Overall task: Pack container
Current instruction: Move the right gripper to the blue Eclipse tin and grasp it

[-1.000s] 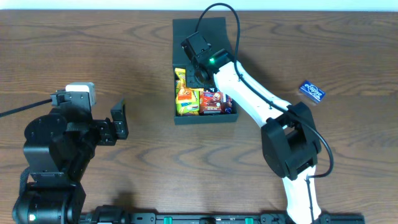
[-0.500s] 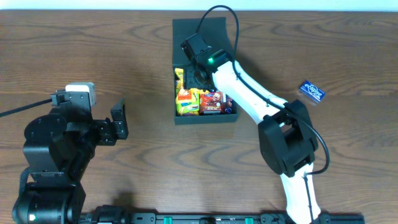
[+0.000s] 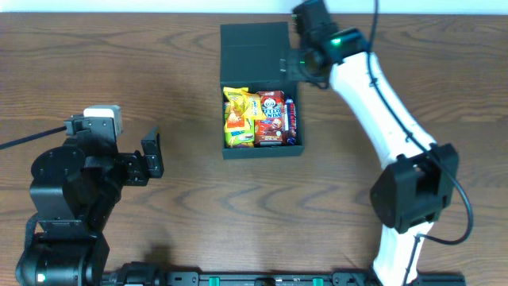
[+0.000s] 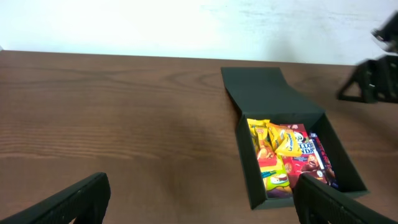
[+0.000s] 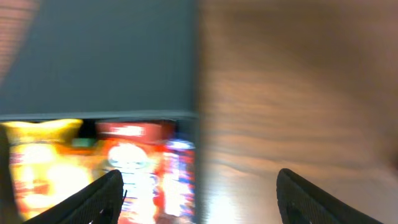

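Note:
The container (image 3: 262, 151) is a matte black box at the table's middle, its flap lid (image 3: 254, 48) lying open behind it. Several colourful snack packets (image 3: 258, 117) fill it. My right gripper (image 3: 296, 65) hovers over the box's back right corner, open and empty. In the right wrist view its fingers (image 5: 99, 196) straddle the container's right wall (image 5: 198, 155), with blurred packets (image 5: 124, 162) below. My left gripper (image 3: 151, 152) stands open and empty over bare table to the left. From the left wrist view the container (image 4: 245, 162) and packets (image 4: 283, 155) lie ahead to the right.
Brown wooden table (image 3: 159, 71) all round the box. My right arm (image 3: 381, 103) slants across the table's right side. The left arm's base (image 3: 71, 191) fills the near left corner. A pale wall (image 4: 155, 25) runs behind the table's far edge.
My right gripper opened, rose out of the box and swung to its back right corner. The packets it covered now show in the box. The left arm stayed still.

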### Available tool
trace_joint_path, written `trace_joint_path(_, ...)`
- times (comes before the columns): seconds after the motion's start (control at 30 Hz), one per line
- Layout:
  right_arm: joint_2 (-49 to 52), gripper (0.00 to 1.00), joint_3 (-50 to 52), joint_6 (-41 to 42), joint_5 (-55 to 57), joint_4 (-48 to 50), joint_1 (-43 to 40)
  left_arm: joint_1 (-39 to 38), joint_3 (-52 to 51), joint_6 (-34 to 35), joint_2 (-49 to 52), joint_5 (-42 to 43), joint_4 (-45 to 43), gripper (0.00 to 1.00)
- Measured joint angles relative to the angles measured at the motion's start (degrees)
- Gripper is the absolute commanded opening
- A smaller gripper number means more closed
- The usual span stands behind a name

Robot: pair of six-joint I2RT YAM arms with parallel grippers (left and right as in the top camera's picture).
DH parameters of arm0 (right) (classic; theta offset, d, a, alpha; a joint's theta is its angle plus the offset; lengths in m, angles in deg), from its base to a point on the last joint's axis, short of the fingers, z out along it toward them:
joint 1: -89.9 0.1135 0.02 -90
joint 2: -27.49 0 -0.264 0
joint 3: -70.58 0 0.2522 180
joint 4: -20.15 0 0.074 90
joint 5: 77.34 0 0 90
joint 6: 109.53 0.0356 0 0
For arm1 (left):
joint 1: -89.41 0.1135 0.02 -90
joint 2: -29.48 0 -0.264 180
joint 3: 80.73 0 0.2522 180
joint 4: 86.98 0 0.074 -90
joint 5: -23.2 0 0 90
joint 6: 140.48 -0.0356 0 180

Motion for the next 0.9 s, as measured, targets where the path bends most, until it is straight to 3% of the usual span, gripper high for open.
trace_joint_path(0.37, 0.1, 0.81, 0.0, -0.5, 3.5, -10.0, -17.8, 0.0, 0.0, 0.0, 0.0, 0.0, 0.0, 0.95)
trace_joint_path(0.67, 0.1, 0.85, 0.8, -0.5, 7.8, -11.9, -23.1, 0.0, 0.0, 0.0, 0.0, 0.0, 0.0, 0.95)
trace_joint_path(0.9, 0.1, 0.85, 8.4, -18.3, 7.8, -4.4, -26.4, 0.0, 0.0, 0.0, 0.0, 0.0, 0.0, 0.95)
